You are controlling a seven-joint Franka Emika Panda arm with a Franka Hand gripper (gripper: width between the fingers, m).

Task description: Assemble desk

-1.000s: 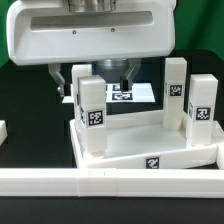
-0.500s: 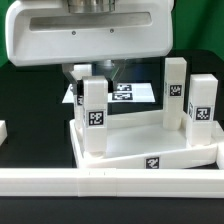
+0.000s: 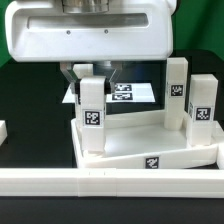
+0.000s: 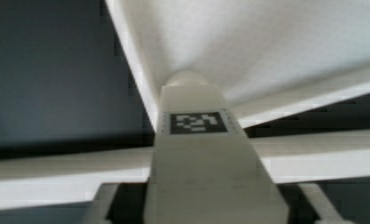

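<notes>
Over the last second the gripper [image 3: 90, 76] has stayed directly over the near-left leg [image 3: 92, 118], while its fingers, wide open before, have closed in on either side of it. That leg stands upright in a corner socket of the tabletop [image 3: 150, 152], long axis vertical and in line with the fingers' approach from above. Its top end lies between the fingers [image 3: 71, 72], one dark pad on each side. The wrist view looks down along the leg [image 4: 203, 150], with its tag facing the camera and a separate white rail crossing below. I cannot tell whether the pads press the leg or stand just clear of it; they are parted at least by its width. Two more legs [image 3: 176, 92] stand at the exterior view's right, well apart from the fingers. My judgement: the coming move turns on this leg staying centred between the pads and vertical.
</notes>
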